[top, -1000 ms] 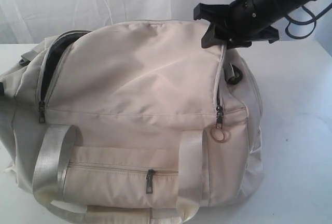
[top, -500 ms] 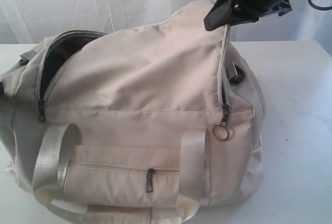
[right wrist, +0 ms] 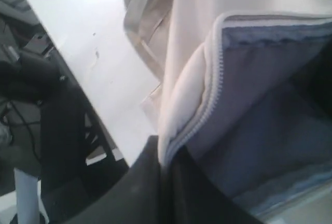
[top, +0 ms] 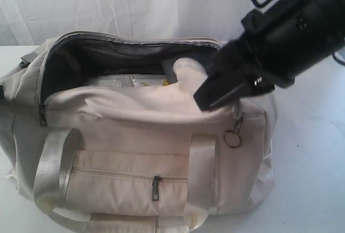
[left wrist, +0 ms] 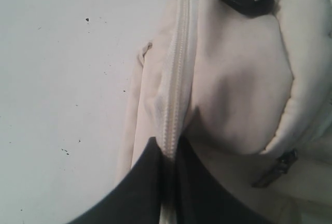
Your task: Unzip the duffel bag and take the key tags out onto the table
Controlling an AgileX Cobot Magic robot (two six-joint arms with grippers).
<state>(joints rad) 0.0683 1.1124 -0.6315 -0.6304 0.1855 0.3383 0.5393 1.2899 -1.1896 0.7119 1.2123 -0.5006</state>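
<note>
Gaping duffel bag (top: pixel 135 130) | pale packet (top: pixel 126 80) inside | left hand (left wrist: pixel 166 152), right hand (right wrist: pixel 166 155) pinching fabric

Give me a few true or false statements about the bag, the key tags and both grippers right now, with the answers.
1. The duffel bag has its main compartment open, showing grey lining. True.
2. A metal ring hangs from the front pocket's zip pull. False: the ring hangs from the main zip's pull, just below the right gripper.
3. The right gripper is shut on the zip edge of the bag's flap. True.
4. The key tags lie on the table. False: none show on the visible tabletop.
5. The left gripper hangs open above the table. False: it is shut on the bag's fabric at a zip seam.
</note>
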